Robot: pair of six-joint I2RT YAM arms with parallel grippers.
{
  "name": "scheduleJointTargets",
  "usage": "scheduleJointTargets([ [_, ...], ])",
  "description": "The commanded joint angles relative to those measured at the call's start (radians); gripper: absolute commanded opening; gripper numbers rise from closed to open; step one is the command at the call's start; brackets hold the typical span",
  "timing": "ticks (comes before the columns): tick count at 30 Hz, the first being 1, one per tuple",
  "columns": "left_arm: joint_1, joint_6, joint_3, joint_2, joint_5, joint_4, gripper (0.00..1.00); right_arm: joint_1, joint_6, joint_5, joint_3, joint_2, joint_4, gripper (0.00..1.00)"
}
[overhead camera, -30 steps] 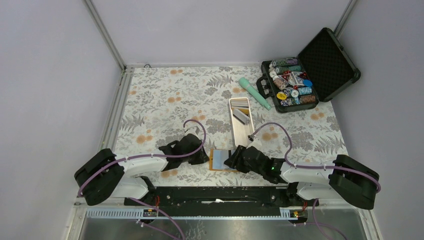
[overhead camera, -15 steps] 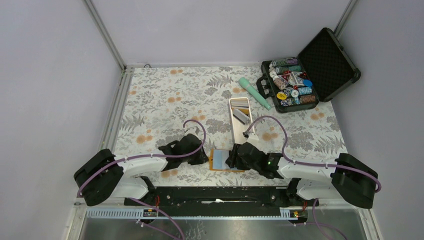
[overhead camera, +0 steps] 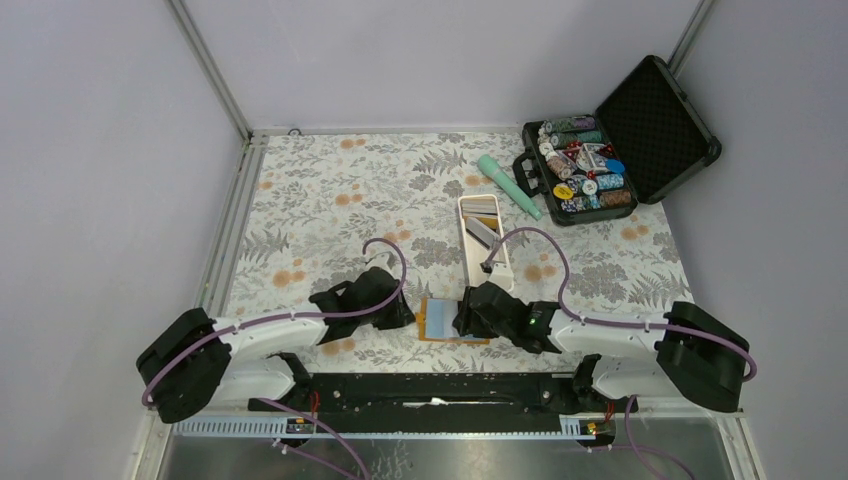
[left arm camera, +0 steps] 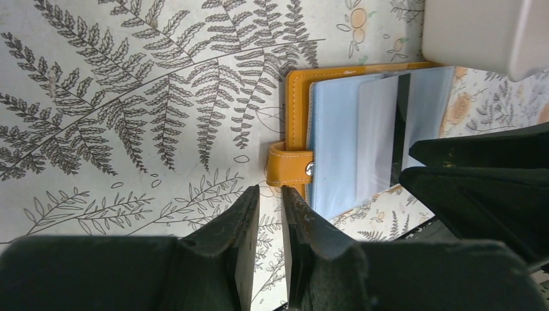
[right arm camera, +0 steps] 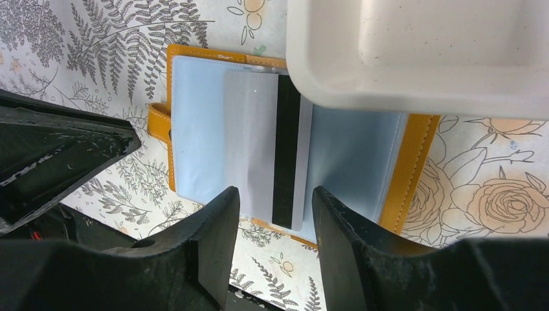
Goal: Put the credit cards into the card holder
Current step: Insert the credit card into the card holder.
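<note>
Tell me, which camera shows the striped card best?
The right wrist view: the card lies mid-frame on the open holder, black stripe plain. The left wrist view shows it smaller, off to one side. From above it is too small to tell.

Left arm and right arm stretched low, reaching inward, tips close. Left gripper: jaws nearly together, slim gap showing. Right gripper: jaws well apart.
</note>
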Motion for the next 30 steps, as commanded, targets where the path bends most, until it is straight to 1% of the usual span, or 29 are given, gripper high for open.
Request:
scheduleJointTargets([
  [1, -0.004, 0.004, 0.039, -0.029, -0.002, 0.016, 0.22, 0.005, 0.005, 0.014, 0.015, 0.027, 0.028, 0.53],
  [7, -0.008, -0.004, 0.037, 0.039, 0.025, 0.070, 0.22, 0.005, 0.017, -0.016, 0.019, 0.052, 0.080, 0.51],
  [17, -0.019, -0.012, 0.036, 0.070, 0.025, 0.119, 0.22, 0.005, 0.028, -0.058, 0.026, 0.097, 0.114, 0.47],
  [25, -0.024, -0.014, 0.031, 0.069, 0.041, 0.118, 0.21, 0.005, 0.025, -0.044, 0.029, 0.101, 0.110, 0.47],
  [30, -0.025, 0.003, 0.049, 0.042, 0.005, 0.056, 0.21, 0.005, 0.001, -0.006, 0.046, 0.090, 0.069, 0.48],
])
